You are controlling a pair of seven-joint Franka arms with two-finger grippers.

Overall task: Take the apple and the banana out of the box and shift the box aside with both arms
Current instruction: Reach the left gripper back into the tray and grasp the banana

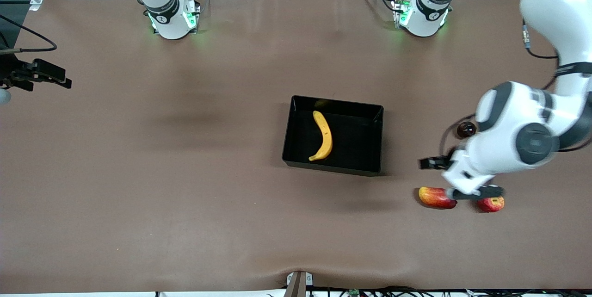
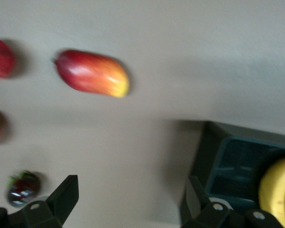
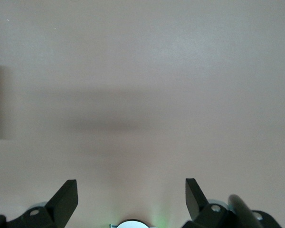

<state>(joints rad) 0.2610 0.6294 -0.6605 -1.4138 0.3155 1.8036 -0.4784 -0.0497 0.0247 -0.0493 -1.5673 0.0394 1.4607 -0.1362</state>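
The left tool [image 1: 462, 179] is held over the table [image 1: 185, 172] toward the left arm's end, its fingers [image 2: 61, 197] spread wide and nothing gripped between them. Directly under it, in the front view, an elongated red-and-yellow fruit [image 1: 436, 197] and a small round red apple [image 1: 491, 204] are seen lying on the table, one at either side of the tool and close to it. A small dark round object [image 1: 466, 129] is seen farther from the front camera than these two, partly hidden by the arm (its nature cannot be told). In the left wrist view the elongated fruit [image 2: 92, 73] is shown lying apart from the black box [image 2: 237, 166], with bare table between them. The box [image 1: 334, 135] is placed near the middle of the table, and the banana [image 1: 323, 136] is laid inside it, on its floor, toward the wall at the right arm's end; the rest of the floor is bare. The right tool [image 1: 34, 75] is held at the edge of the front view, over the right arm's end of the table, well apart from the box, where that arm waits; its fingers [image 3: 64, 199] are likewise spread wide and empty, with only table surface shown beneath them.
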